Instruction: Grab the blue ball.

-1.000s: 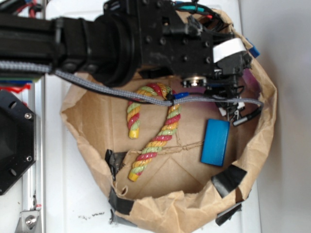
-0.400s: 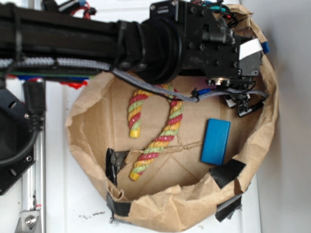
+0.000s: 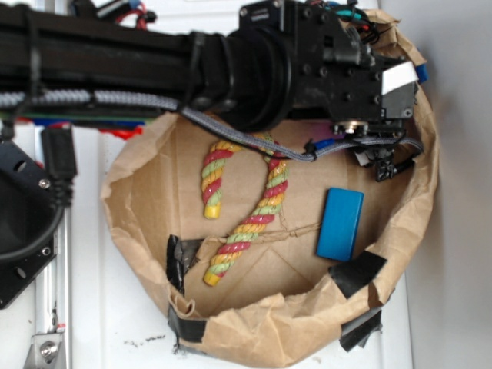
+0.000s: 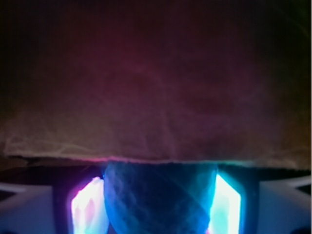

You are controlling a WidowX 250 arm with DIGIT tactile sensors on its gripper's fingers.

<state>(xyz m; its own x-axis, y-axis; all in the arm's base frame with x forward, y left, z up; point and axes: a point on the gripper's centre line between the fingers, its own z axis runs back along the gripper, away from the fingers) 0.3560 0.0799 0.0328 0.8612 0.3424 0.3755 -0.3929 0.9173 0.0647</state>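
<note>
At the paper bag's (image 3: 269,330) far right wall, the blue ball (image 4: 160,197) sits squarely between my gripper's (image 4: 157,204) two glowing fingers (image 4: 87,207), which flank it closely; whether they clamp it, I cannot tell.

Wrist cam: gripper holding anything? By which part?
The blue ball sits between the glowing fingers, which flank its left and right sides. Firm contact cannot be confirmed.
</note>
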